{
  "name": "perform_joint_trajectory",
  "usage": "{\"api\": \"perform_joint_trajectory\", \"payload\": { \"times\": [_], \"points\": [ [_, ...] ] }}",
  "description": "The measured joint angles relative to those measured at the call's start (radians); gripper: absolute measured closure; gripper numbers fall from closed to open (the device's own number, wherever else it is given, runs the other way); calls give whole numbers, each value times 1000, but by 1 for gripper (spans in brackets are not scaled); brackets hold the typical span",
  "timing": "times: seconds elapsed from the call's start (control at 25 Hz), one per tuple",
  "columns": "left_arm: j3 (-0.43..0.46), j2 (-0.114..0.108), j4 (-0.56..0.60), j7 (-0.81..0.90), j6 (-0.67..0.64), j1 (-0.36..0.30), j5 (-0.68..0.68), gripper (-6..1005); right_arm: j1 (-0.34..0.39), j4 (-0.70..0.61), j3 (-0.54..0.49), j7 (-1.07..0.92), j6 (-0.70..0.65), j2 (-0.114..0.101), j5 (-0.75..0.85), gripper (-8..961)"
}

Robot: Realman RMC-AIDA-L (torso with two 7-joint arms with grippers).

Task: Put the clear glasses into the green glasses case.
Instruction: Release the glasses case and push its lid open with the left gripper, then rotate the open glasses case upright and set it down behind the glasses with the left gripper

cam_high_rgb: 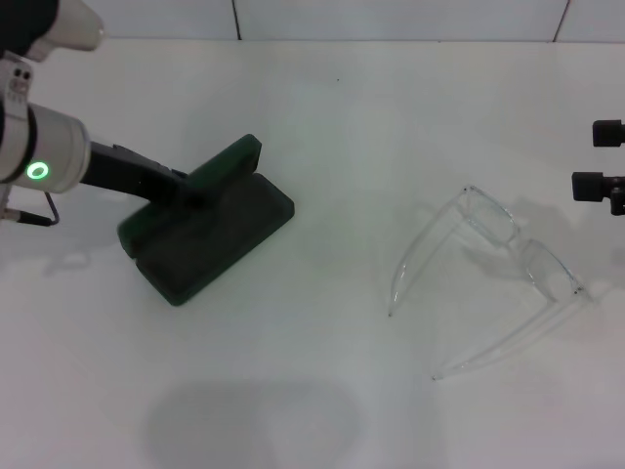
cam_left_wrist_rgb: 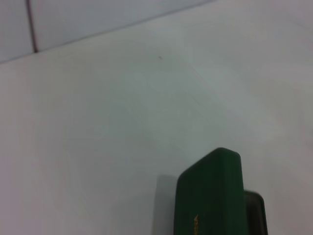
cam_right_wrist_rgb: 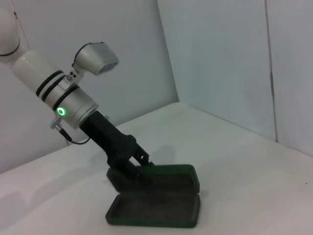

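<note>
Left gripper (cam_right_wrist_rgb: 139, 164) is closing on green glasses case (cam_high_rgb: 210, 230) lid; clear glasses (cam_high_rgb: 493, 274) apart.

We see a dark green case (cam_high_rgb: 210, 230) with a dark grey lining and small gold lettering on its lid, clear colourless glasses (cam_high_rgb: 498, 269), a plain white tabletop (cam_high_rgb: 332, 117), and a white arm (cam_right_wrist_rgb: 54, 93) with black bands and a glowing green ring.

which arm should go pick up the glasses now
Right, probably. The right gripper sits at the table's right edge, close beside the clear glasses lying unfolded there. The left gripper is at the open green case, touching its lid, well away from them.
</note>
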State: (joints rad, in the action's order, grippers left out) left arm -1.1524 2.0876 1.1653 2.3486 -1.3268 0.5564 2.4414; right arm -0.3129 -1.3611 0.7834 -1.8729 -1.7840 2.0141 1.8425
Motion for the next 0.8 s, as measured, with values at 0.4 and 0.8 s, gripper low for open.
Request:
{"api": "perform_joint_trajectory", "payload": {
  "times": [0.4,0.8],
  "points": [
    [-89,-2,45,-28,-7,4,16,659,-1,8,-5,1,14,0,6,137],
    [-252,1,304,-9,-40,-63,100,808,-81,10,2,-121,85,-8,186,142]
  ]
}}
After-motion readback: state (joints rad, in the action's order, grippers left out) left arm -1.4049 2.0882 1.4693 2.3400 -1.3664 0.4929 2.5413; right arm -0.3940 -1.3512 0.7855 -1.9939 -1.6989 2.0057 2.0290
